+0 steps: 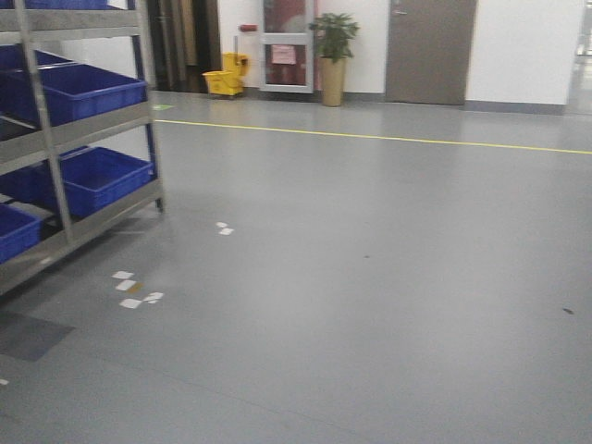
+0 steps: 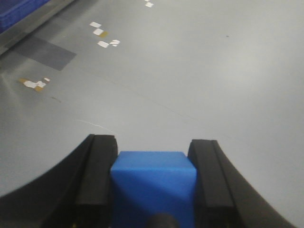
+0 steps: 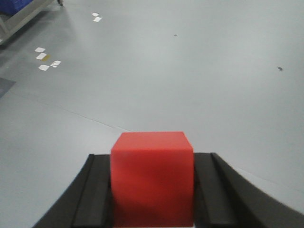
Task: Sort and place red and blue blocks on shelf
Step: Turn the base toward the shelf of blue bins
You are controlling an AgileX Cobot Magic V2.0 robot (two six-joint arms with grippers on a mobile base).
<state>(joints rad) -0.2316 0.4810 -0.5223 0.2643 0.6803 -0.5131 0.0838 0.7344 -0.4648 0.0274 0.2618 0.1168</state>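
Shelf (image 1: 57, 139): far left of the front view, blue bins (image 1: 92, 88) on its tiers.
Left tool (image 2: 153, 151): clamped on blue block (image 2: 153, 185), one finger on each side, above the floor (image 2: 213, 71).
Right tool (image 3: 152, 159): clamped on red block (image 3: 152, 180), likewise above the floor.
Blocks: both well apart from the shelf.
Tape scraps (image 1: 129, 289): white, on the floor near the shelf.
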